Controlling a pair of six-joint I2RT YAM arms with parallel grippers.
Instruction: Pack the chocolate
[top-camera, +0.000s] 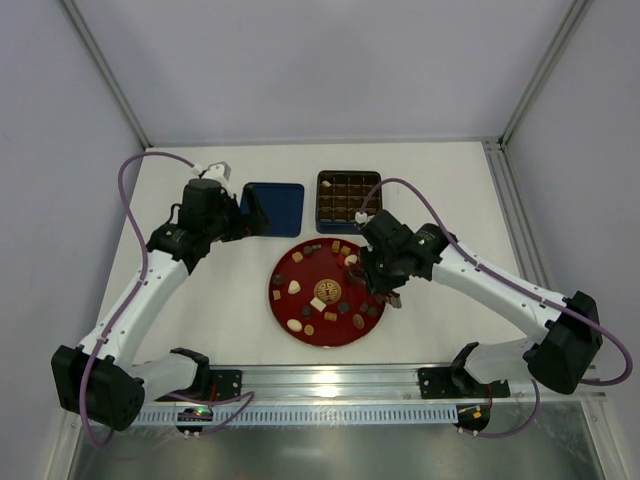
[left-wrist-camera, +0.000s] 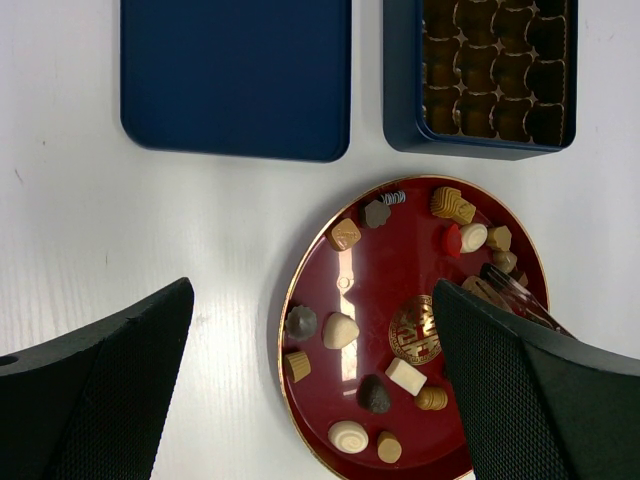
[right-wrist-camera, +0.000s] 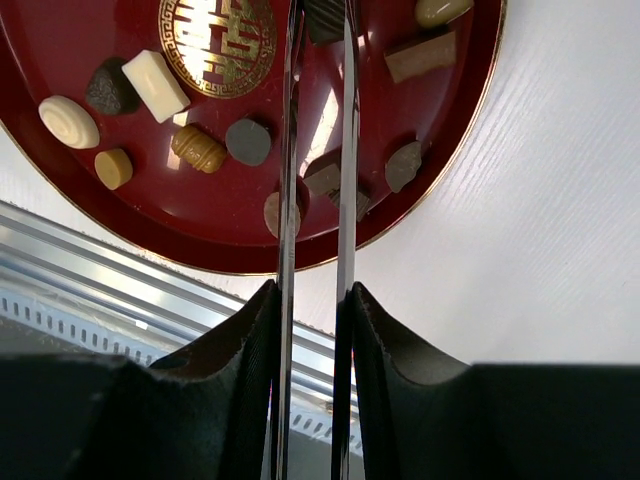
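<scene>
We are near the start of the packing. The chocolate (left-wrist-camera: 341, 330) is almost all on the round red plate (left-wrist-camera: 380, 290): dark, tan and cream pieces scattered around its gold emblem, well over a dozen by our count. The dark-blue tin (left-wrist-camera: 400, 80) sits just beyond the plate, and the gridded cells that show in the left wrist view look empty to us. Its lid (left-wrist-camera: 235, 75) lies flat beside it on the white surface (left-wrist-camera: 100, 230).

The right end effector (top-camera: 388, 293) is down over the plate's right side. Its long thin blades (right-wrist-camera: 290, 150) stand close together, on either side of a dark ridged piece (right-wrist-camera: 325, 14) at their tips. The view cuts off there, so we cannot tell whether they are pinching it or only framing it.

The left end effector (left-wrist-camera: 312, 290) hangs beside the lid, off the plate's left edge, with its fingers spread wide and nothing between them.

In our judgement one pick is in hand and nearly everything remains: each piece has to be lifted off the plate and set into a cell, and the lid probably goes on last.
</scene>
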